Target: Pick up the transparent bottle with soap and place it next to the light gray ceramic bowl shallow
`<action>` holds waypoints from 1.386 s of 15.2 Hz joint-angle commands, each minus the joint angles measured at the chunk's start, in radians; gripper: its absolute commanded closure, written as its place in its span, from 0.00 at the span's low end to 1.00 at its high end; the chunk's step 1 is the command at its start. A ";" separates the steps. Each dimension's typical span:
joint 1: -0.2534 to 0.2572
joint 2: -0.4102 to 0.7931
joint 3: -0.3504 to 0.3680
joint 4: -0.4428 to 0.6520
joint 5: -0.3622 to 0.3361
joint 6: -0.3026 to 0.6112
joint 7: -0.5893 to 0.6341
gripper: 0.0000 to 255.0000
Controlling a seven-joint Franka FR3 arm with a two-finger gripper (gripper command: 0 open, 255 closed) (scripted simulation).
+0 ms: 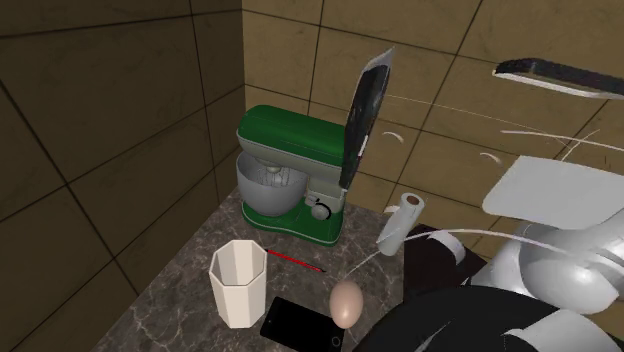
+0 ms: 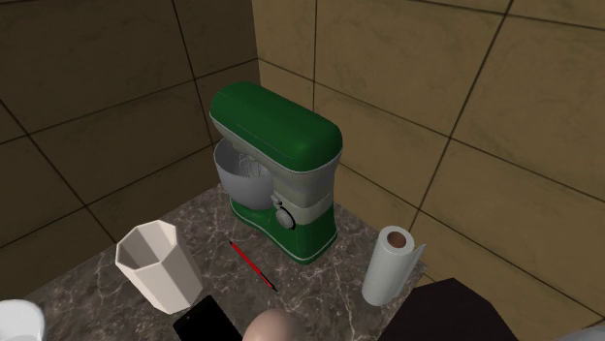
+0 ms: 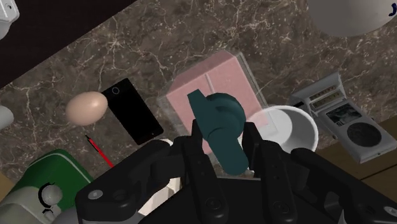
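Note:
In the wrist view my gripper is shut on the soap bottle. Its black fingers clasp the dark teal pump head from both sides. The bottle's clear, pink-tinted square body extends away from the fingers, over the dark marble counter. A shallow pale bowl lies right beside the bottle, and its rim partly overlaps the bottle's body in this view. I cannot tell whether the bottle's base touches the counter.
On the counter lie a black phone, an egg and a red pen, with a grey device beyond the bowl. A green stand mixer, a white faceted cup and a paper towel roll stand toward the tiled corner.

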 commanded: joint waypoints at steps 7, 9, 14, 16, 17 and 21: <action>-0.606 0.079 0.715 0.262 -0.050 -0.011 0.157 1.00; -0.591 0.083 0.709 0.229 -0.053 0.018 0.158 1.00; -0.566 0.088 0.703 0.155 -0.055 0.087 0.157 1.00; -0.561 0.087 0.703 0.127 -0.053 0.114 0.155 1.00; -0.559 0.086 0.704 0.114 -0.051 0.127 0.153 1.00; -0.557 0.079 0.711 0.064 -0.041 0.178 0.146 1.00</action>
